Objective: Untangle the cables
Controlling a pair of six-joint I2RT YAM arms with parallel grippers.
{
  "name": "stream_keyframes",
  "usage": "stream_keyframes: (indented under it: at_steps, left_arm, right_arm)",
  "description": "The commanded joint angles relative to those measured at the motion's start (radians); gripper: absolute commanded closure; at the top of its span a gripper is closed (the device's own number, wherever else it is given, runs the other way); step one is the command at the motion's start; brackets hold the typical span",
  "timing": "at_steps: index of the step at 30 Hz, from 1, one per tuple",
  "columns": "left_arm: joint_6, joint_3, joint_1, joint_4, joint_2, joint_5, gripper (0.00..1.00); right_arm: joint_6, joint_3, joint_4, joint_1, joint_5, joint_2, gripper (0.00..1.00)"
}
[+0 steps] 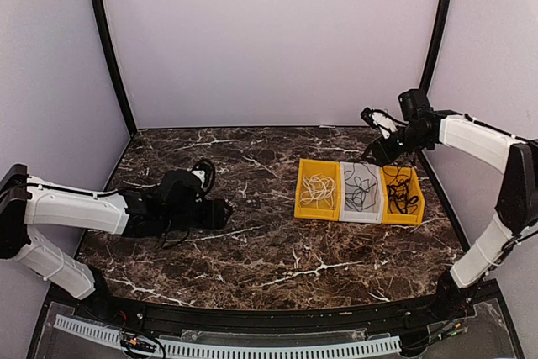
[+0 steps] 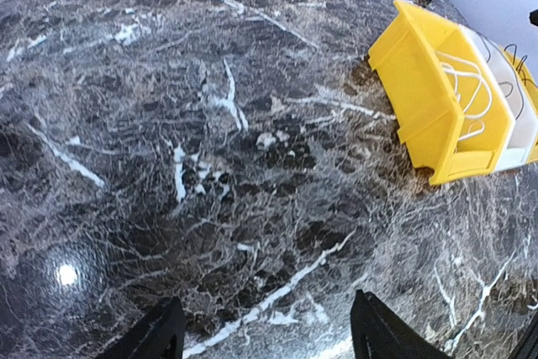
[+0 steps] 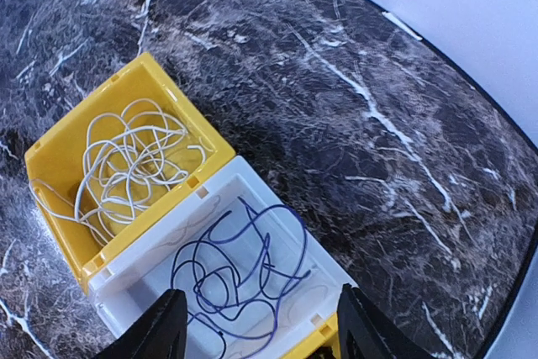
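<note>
Fingers wide apart, holding nothing, on left gripper (image 2: 267, 304) and right gripper (image 3: 261, 296), the latter above the cables (image 3: 122, 164)

No text, label, brand, number or sign can be read on anything in any of these views.

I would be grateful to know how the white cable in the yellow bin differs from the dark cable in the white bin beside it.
Colour: the thin white cable is pale, the thin dark cable looks blue-black. Container: the white cable lies in the yellow plastic bin, the dark one in the white plastic bin. Both are loose tangles lying in neighbouring bins.
</note>
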Motion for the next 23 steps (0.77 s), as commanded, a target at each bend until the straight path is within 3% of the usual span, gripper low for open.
stream_keyframes:
  at_steps: [1,2,3,6,9,14,23]
  left_arm:
    - [0.098,0.128,0.042,-0.166,-0.053,-0.059,0.27]
    - [0.12,0.146,0.051,-0.183,-0.057,-0.055,0.26]
    - [0.141,0.185,0.069,-0.218,-0.058,-0.055,0.24]
    - [0.184,0.257,0.101,-0.288,-0.063,-0.067,0.19]
    - [0.236,0.324,0.125,-0.337,-0.081,-0.099,0.12]
    - [0.263,0.368,0.159,-0.359,-0.111,-0.139,0.02]
    - [0.225,0.338,0.168,-0.27,-0.124,-0.139,0.01]
  right_arm:
    - [0.05,-0.062,0.04,-0.054,0.032,-0.136,0.15]
    - [0.055,-0.083,0.059,-0.063,0.039,-0.174,0.03]
    - [0.063,-0.109,0.079,-0.072,0.052,-0.229,0.02]
    - [0.102,-0.205,0.162,-0.097,0.09,-0.362,0.01]
    - [0.227,-0.299,0.279,-0.101,0.221,-0.479,0.01]
    - [0.329,-0.332,0.281,-0.104,0.405,-0.546,0.01]
    - [0.328,-0.351,0.285,-0.106,0.331,-0.6,0.01]
